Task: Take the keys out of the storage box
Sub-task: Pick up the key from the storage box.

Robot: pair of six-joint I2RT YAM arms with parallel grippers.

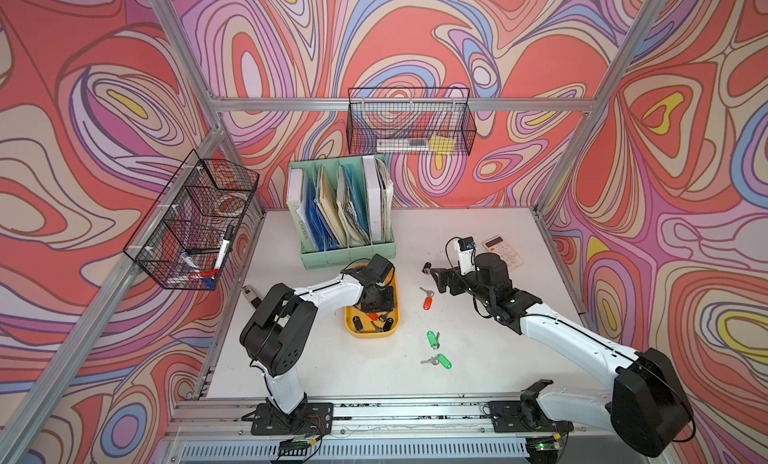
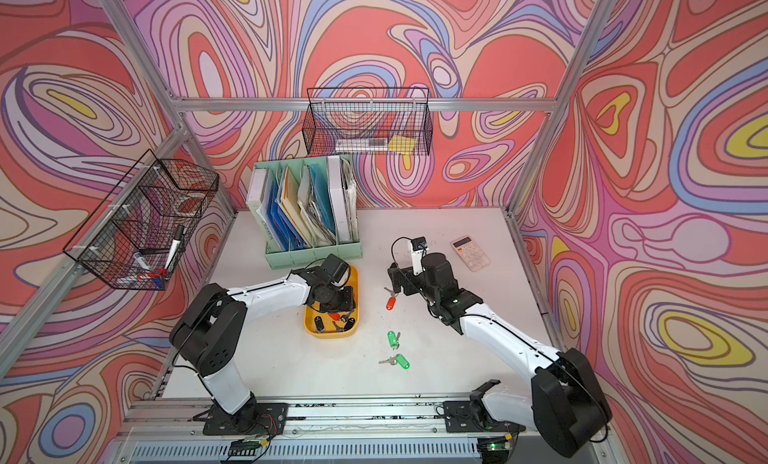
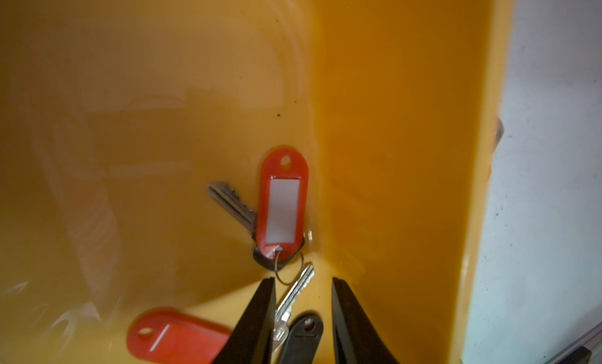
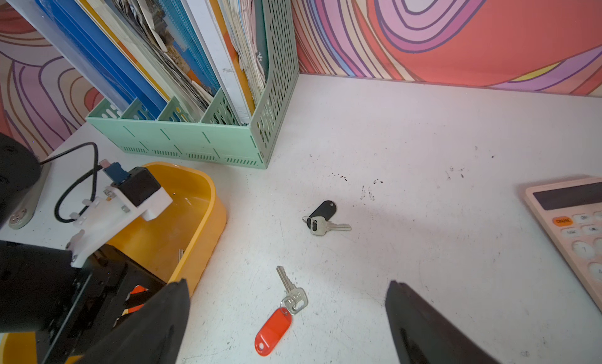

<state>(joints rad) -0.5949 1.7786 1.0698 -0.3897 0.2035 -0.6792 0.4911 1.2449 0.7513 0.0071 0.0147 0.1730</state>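
The yellow storage box (image 1: pixel 371 334) (image 2: pixel 330 334) sits mid-table with several keys in it. My left gripper (image 1: pixel 376 313) (image 3: pixel 303 282) reaches down inside it. Its jaws are open and narrow, straddling a silver key (image 3: pixel 294 295) on a black tag (image 3: pixel 303 336), and one finger touches the key. A red-tagged key (image 3: pixel 281 212) lies just beyond, and another red tag (image 3: pixel 176 339) lies to the side. My right gripper (image 1: pixel 436 275) (image 4: pixel 286 282) hovers wide open over a red-tagged key (image 4: pixel 273 329) (image 1: pixel 427 302) on the table. A black-tagged key (image 4: pixel 322 215) and two green-tagged keys (image 1: pixel 433 339) (image 1: pixel 443 361) also lie outside the box.
A mint green file organizer (image 1: pixel 345 217) stands just behind the box. A pink calculator (image 1: pixel 503 250) lies at the back right. Black wire baskets hang on the back wall (image 1: pixel 409 121) and on the left frame (image 1: pixel 191 221).
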